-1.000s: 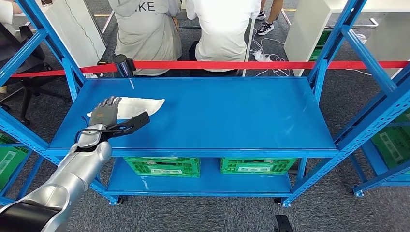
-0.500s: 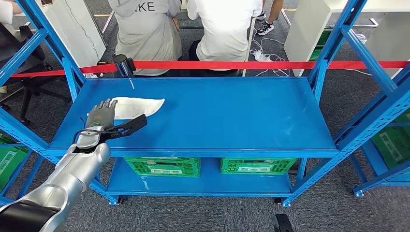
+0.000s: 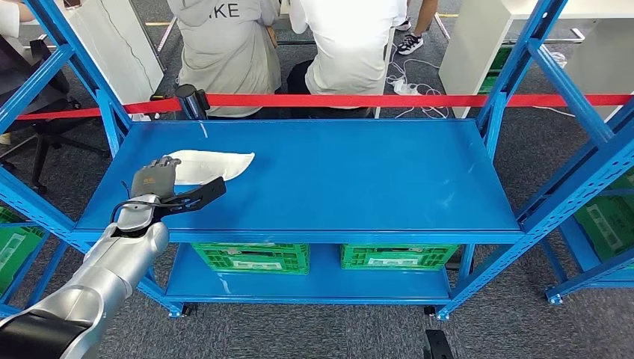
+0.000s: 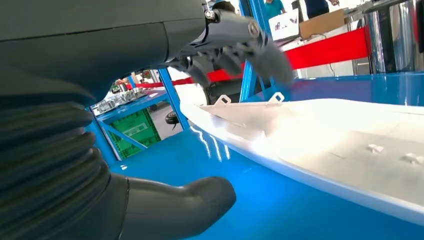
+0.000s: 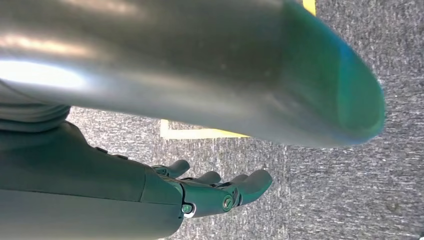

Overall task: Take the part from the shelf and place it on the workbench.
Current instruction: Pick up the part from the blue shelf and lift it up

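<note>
Blue steel shelf unit [image 3: 321, 179] stood on grey carpet, red barrier tape [image 3: 389, 99] along its far edge, 2 people seated beyond w/ backs turned; green crates [image 3: 251, 256] sat on the lower tier. The white part [image 3: 209, 164], a flat thin plastic panel w/ small tabs on its edge and a tapered end, lay on the top tier's far-left area, long axis running left-right across the shelf. Left hand [image 3: 153, 179] was at the part's left end, fingers [image 4: 235, 47] spread over its edge, thumb [image 4: 195, 205] apart on the near side above the blue deck; not gripping yet, nothing held; contact w/ the part couldn't be told. Right hand [image 5: 210, 192] hung over the carpet, fingers loosely extended, holding nothing; left was clearly nearer, so the grasp looked like its job.
</note>
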Controlling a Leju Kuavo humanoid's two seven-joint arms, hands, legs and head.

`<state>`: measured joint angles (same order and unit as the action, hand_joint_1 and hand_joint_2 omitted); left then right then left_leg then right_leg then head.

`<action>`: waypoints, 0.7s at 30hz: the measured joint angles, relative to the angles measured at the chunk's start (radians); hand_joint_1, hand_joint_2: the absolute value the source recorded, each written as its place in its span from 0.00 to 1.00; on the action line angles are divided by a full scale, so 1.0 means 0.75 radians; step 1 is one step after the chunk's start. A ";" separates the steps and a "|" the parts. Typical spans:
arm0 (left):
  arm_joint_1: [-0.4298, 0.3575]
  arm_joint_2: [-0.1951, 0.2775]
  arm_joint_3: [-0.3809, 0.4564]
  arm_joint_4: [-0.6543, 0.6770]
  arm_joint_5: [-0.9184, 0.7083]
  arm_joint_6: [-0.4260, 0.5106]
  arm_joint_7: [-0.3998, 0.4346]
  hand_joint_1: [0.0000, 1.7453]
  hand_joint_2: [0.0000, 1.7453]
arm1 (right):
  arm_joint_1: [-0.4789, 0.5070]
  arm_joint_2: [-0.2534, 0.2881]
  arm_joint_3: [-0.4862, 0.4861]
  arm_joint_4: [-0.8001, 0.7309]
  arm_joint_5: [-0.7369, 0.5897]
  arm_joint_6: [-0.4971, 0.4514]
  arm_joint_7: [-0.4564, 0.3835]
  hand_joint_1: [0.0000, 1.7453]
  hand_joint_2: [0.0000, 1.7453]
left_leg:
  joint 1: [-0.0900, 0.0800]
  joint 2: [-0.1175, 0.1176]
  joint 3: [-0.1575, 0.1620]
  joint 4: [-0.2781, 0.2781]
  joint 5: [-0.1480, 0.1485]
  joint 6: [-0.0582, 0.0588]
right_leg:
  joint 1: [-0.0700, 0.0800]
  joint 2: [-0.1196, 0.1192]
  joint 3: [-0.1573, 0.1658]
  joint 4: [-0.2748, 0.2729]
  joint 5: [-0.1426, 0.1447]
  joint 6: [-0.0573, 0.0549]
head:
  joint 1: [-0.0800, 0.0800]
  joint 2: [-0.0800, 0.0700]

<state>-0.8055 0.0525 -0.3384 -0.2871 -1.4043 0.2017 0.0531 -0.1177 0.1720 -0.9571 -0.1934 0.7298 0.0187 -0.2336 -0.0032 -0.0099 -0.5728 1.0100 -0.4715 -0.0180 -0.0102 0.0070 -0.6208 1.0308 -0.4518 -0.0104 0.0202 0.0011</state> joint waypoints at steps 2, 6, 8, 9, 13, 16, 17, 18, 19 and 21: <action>0.001 0.001 0.000 0.001 -0.001 0.005 -0.004 1.00 1.00 | -0.002 0.000 0.000 0.000 0.000 0.000 -0.005 0.00 0.00 | 0.000 0.000 0.000 0.000 0.000 0.000 | 0.000 0.000 0.000 0.000 0.000 0.000 | 0.000 0.000; 0.001 0.002 0.000 0.002 -0.001 0.006 -0.007 1.00 1.00 | -0.006 0.000 -0.001 0.000 -0.003 0.000 -0.010 0.00 0.00 | 0.000 0.000 0.000 0.000 0.000 0.000 | 0.000 0.000 0.000 0.000 0.000 0.000 | 0.000 0.000; 0.002 0.003 0.000 0.002 -0.001 0.006 -0.007 1.00 1.00 | -0.006 0.000 -0.001 0.000 -0.003 0.000 -0.011 0.00 0.00 | 0.000 0.000 0.000 0.000 0.000 0.000 | 0.000 0.000 0.000 0.000 0.000 0.000 | 0.000 0.000; 0.002 0.003 0.000 0.002 -0.001 0.006 -0.007 1.00 1.00 | -0.006 0.000 -0.001 0.000 -0.003 0.000 -0.012 0.00 0.00 | 0.000 0.000 0.000 0.000 0.000 0.000 | 0.000 0.000 0.000 0.000 0.000 0.000 | 0.000 0.000; 0.002 0.003 0.000 0.002 -0.002 0.006 -0.007 1.00 1.00 | -0.007 0.000 -0.001 0.000 -0.003 0.000 -0.012 0.00 0.00 | 0.000 0.000 0.000 0.000 0.000 0.000 | 0.000 0.000 0.000 0.000 0.000 0.000 | 0.000 0.000; 0.002 0.003 0.000 0.002 -0.008 0.007 -0.006 1.00 1.00 | -0.007 0.000 -0.002 0.000 -0.003 0.000 -0.016 0.00 0.00 | 0.000 0.000 0.000 0.000 0.000 0.000 | 0.000 0.000 0.000 0.000 0.000 0.000 | 0.000 0.000; 0.002 0.003 0.000 0.002 -0.010 0.007 -0.006 1.00 1.00 | -0.007 0.000 -0.002 0.000 -0.003 0.000 -0.018 0.00 0.00 | 0.000 0.000 0.000 0.000 0.000 0.000 | 0.000 0.000 0.000 0.000 0.000 0.000 | 0.000 0.000; 0.002 0.003 0.000 0.002 -0.011 0.007 -0.006 0.99 1.00 | -0.008 0.000 -0.003 0.000 -0.004 0.000 -0.022 0.00 0.00 | 0.000 0.000 0.000 0.000 0.000 0.000 | 0.000 0.000 0.000 0.000 0.000 0.000 | 0.000 0.000; 0.002 0.003 0.000 0.002 -0.012 0.007 -0.006 0.97 1.00 | -0.008 0.000 -0.005 0.000 -0.004 0.000 -0.028 0.00 0.00 | 0.000 0.000 0.000 0.000 0.000 0.000 | 0.000 0.000 0.000 0.000 0.000 0.000 | 0.000 0.000; 0.002 0.003 0.000 0.002 -0.016 0.007 -0.005 0.94 1.00 | -0.010 0.000 -0.007 0.000 -0.004 0.000 -0.041 0.00 0.00 | 0.000 0.000 0.000 0.000 0.000 0.000 | 0.000 0.000 0.000 0.000 0.000 0.000 | 0.000 0.000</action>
<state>-0.8040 0.0549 -0.3384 -0.2853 -1.4161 0.2070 0.0495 -0.1250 0.1720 -0.9622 -0.1934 0.7268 0.0187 -0.2643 -0.0032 -0.0099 -0.5729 1.0100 -0.4716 -0.0180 -0.0102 0.0070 -0.6208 1.0308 -0.4518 -0.0104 0.0203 0.0011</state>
